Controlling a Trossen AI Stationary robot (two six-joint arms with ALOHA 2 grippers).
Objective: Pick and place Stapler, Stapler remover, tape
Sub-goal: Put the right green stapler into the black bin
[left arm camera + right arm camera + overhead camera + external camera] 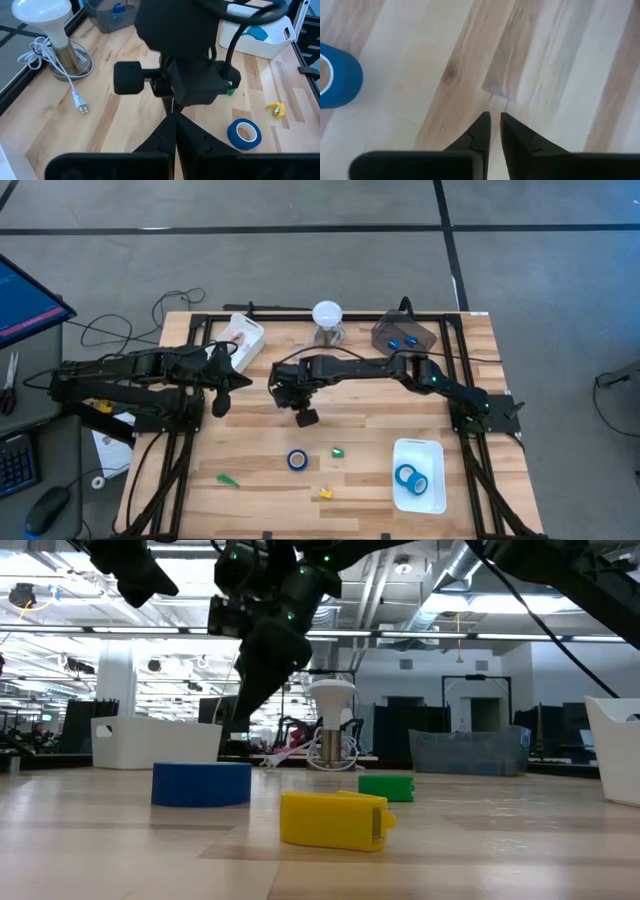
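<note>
One tape roll (pixel 297 460) lies on the table (pixel 260 450) left of the tray (pixel 432 452), which holds more tape (pixel 410 478).

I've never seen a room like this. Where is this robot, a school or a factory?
Probably a robotics lab or workshop: bare ceiling pipes overhead, a wooden table with two mounted arms, and a computer screen beside it.

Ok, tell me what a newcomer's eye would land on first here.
Two dark arms meet over the table's middle, the right gripper hanging empty above bare wood, its fingers nearly closed, and the left gripper beside it. Below them a blue tape roll lies loose on the table, and a white tray at the near right corner holds more blue tape.
</note>
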